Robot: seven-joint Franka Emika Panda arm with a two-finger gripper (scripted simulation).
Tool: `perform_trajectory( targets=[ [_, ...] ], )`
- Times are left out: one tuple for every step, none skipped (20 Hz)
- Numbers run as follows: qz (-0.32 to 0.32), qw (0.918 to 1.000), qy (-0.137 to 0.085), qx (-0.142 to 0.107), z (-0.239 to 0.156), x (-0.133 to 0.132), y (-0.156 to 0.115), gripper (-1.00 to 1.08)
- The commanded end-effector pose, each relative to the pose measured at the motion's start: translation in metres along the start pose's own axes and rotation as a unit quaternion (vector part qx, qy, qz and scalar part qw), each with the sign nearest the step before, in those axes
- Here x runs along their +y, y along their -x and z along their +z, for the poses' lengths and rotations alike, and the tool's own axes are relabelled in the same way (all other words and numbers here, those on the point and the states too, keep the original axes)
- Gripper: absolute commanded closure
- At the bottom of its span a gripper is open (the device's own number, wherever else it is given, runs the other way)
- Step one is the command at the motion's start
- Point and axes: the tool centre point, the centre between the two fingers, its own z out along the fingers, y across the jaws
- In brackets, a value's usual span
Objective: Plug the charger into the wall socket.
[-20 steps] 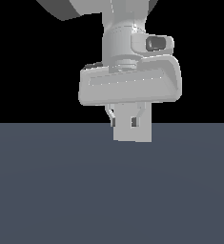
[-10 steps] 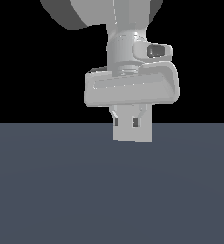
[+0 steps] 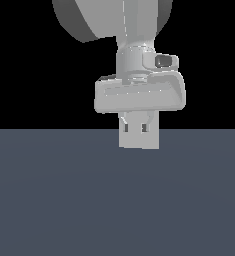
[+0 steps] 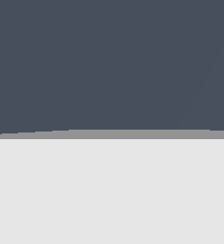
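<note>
A: Quick pass. What marks do you get on anything?

B: None. The two small dark squares side by side in front of the wall socket are your gripper's fingertips.

A: Surface and room?

B: You have a flat, dark slate-blue floor (image 3: 64, 200) filling the lower half of the exterior view. It is plain and even, and it ends in a straight far edge. Behind that edge the backdrop is solid black. The wrist view shows the same slate colour (image 4: 108, 62) across one half. A thin grey band (image 4: 108, 134) runs straight across the middle, and a broad pale off-white surface (image 4: 108, 190) fills the other half. That surface is too close to the lens, so you can't tell what it belongs to.

A: Claw?

B: Your gripper (image 3: 138, 122) points straight down under the pale grey hand housing (image 3: 139, 95). The arm's big rounded link (image 3: 114, 20) is above it. The fingers (image 3: 123, 118) reach down from the housing in front of the block. They are the same pale grey as the block, but their dark tips stand out against it. You can't tell how wide the jaws stand or whether they are clamped.

A: And the wall socket's place?

B: It sits behind the fingers. It is narrower than the housing. In the exterior view it straddles the floor's far edge line, with its top against the black and its bottom against the slate. You can't tell whether it touches the floor.
</note>
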Motion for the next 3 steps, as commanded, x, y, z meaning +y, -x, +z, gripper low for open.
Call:
perform_trajectory(
  targets=[
    [0.0, 1.0, 0.0, 0.0, -0.0001, -0.0004, -0.0019, 1.08],
    [0.0, 1.0, 0.0, 0.0, -0.0001, -0.0005, -0.0017, 1.08],
    [0.0, 1.0, 0.0, 0.0, -0.0001, -0.0005, -0.0015, 1.08]
  ],
)
